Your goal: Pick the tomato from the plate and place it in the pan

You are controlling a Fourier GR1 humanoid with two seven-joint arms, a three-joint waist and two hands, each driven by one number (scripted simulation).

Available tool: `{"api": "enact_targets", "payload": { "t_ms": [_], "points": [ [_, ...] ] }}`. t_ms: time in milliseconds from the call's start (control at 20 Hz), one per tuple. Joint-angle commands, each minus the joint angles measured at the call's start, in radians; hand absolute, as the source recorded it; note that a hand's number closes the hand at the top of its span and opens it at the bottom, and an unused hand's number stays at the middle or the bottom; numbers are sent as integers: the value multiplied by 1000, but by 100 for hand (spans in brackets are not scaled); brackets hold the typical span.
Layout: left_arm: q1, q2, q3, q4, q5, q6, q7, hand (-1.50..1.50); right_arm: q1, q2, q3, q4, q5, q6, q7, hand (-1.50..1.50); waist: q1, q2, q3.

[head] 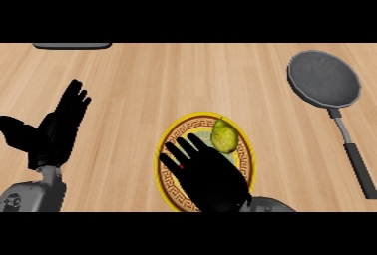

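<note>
A yellow-rimmed patterned plate (pixel 171 137) lies at the lower middle of the wooden counter. My right hand (pixel 210 177) hovers over it with fingers straight, open and covering most of the plate. Only a tiny red speck of the tomato (pixel 181 167) peeks out at the hand's left edge; the rest is hidden. A yellow-green pear-like fruit (pixel 225 136) lies on the plate's upper right, just to the right of my fingers. The grey pan (pixel 322 78) sits at the upper right, its dark handle (pixel 355 159) running down toward the right edge. My left hand (pixel 55 134) rests open at the left, fingers up.
A grey flat object (pixel 71 45) shows at the counter's far edge, top left. Bare wooden counter stretches between the plate and the pan.
</note>
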Motion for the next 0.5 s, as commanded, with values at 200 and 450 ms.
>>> {"api": "enact_targets", "payload": {
  "t_ms": [200,450],
  "points": [
    [-21,-2,41,-43,-5,-27,57,0,7,85,-19,102,106,-22,-63,-150,-1,0,0],
    [31,-19,60,-29,3,-63,1,0,2,47,-72,192,142,-47,-162,-150,0,0,0]
  ]
}}
